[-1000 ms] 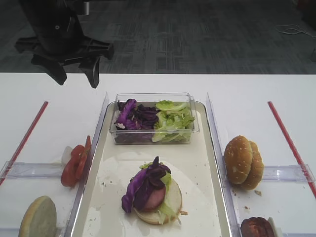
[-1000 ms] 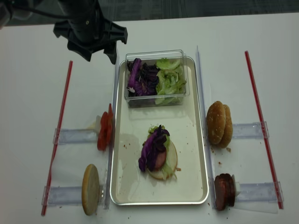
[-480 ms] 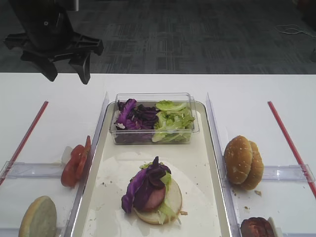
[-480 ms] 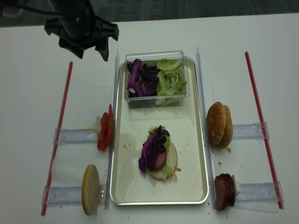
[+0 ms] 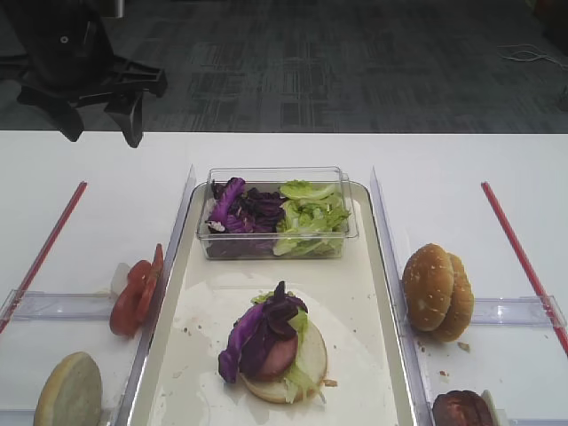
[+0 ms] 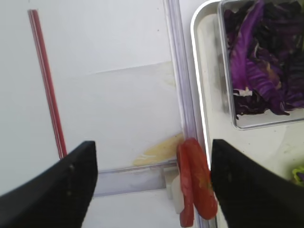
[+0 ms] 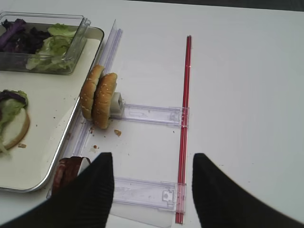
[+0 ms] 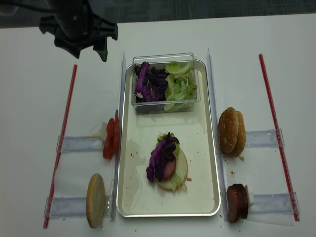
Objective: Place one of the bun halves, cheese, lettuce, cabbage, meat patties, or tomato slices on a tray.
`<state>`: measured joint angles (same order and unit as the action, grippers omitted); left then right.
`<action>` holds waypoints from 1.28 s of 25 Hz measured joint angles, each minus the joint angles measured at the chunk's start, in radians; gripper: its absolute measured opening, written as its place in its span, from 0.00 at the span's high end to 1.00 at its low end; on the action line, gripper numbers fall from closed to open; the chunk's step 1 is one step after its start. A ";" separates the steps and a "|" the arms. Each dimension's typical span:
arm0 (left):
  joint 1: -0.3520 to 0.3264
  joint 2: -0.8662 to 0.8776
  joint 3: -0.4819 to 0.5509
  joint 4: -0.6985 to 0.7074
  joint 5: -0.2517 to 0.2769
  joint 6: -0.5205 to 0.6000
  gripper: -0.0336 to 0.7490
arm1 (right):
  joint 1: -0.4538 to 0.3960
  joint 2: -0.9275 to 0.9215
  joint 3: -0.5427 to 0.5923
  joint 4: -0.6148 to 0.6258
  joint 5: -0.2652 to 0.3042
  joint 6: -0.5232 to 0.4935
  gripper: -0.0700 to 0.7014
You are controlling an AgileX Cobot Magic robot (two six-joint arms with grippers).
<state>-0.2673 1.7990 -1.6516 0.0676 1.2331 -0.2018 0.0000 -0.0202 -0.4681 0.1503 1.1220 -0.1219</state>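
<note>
1. Since 1 second ago the left gripper (image 8: 88, 52) has drifted from just beside the tray's 11 o'clock corner out toward the 10 o'clock edge of the table (image 8: 29, 98), away from the tub.
2. Its jaws stand spread wide and carry nothing; the left wrist view shows only table and food between the 2 dark fingers (image 6: 57, 190).
3. Right gripper (image 7: 152, 190): released too, its 2 fingers apart, out of the fixed cameras' view.
4. On the tray (image 8: 205, 148), near its 6 o'clock end, 1 bun half (image 8: 180, 173) lies cut face up, with lettuce, a meat patty (image 8: 168, 170) and purple cabbage (image 8: 160, 155) stacked on it.
5. A clear tub (image 8: 165, 83) at the tray's 12 o'clock end holds more cabbage and lettuce (image 8: 178, 86).
6. Tomato slices (image 8: 109, 140) stand on edge at 9 o'clock, just beside the tray rim.
7. 2 bun halves (image 8: 231, 131) stand at 3 o'clock, more patties (image 8: 237, 202) at 5 o'clock, another bun half (image 8: 96, 200) at 7 o'clock.
</note>
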 joint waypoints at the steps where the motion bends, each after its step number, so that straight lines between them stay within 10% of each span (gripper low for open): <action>1: 0.004 0.000 0.000 0.002 0.000 0.000 0.32 | 0.000 0.000 0.000 0.000 0.000 0.000 0.41; 32: 0.232 -0.112 0.161 0.003 0.002 0.082 0.32 | 0.000 0.000 0.000 0.000 0.000 0.000 0.41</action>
<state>-0.0353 1.6865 -1.4910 0.0705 1.2350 -0.1194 0.0000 -0.0202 -0.4681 0.1503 1.1220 -0.1219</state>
